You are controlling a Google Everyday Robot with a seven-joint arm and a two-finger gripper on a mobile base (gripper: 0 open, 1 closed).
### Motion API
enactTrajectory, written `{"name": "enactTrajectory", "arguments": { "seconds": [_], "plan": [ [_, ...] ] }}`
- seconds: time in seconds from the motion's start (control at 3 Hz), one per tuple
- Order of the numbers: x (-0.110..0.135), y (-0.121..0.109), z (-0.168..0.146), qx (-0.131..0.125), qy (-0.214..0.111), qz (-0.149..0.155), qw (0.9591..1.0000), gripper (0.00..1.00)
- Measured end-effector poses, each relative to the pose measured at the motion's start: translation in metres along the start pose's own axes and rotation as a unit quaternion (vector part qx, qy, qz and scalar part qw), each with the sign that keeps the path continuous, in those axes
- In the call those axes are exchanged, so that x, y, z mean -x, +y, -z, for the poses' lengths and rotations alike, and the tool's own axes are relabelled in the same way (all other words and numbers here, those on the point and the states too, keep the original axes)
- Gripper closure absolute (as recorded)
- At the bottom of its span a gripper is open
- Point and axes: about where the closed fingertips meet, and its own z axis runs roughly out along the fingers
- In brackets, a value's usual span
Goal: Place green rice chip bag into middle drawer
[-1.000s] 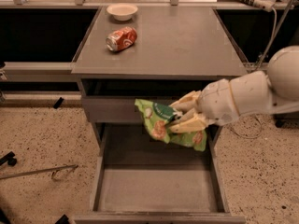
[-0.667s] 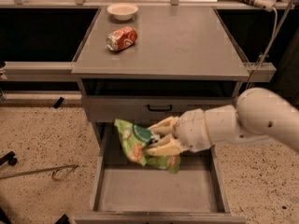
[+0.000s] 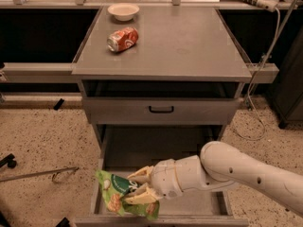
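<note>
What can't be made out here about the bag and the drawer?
Camera view:
- The gripper clamps the green rice chip bag over the middle drawer's front-left corner; whether the bag touches the drawer is unclear.
- Drawer floor's front part: hidden by the arm.
- Drawer's front face: cut off by the bottom edge.
- Bag's lettering: too small.

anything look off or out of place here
The soda can lies on its side on the cabinet top. The gripper holds the crumpled green rice chip bag over the middle drawer, at its front-left corner.
</note>
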Motion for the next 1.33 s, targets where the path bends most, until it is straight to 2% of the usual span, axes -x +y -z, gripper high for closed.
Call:
{"name": "enactTrajectory", "arguments": {
  "seconds": [0.33,0.67,1.0,1.33],
  "plan": [
    [0.000,0.000,0.000,0.000,0.000,0.000,1.0000,1.00],
    [-0.015,-0.009,-0.005,-0.008,0.001,-0.015,0.9999,1.00],
    [-0.058,-0.049,-0.012,-0.053,0.016,-0.039,0.9977,1.00],
    [-0.102,-0.099,-0.016,-0.123,0.041,-0.066,0.9894,1.00]
  ]
}}
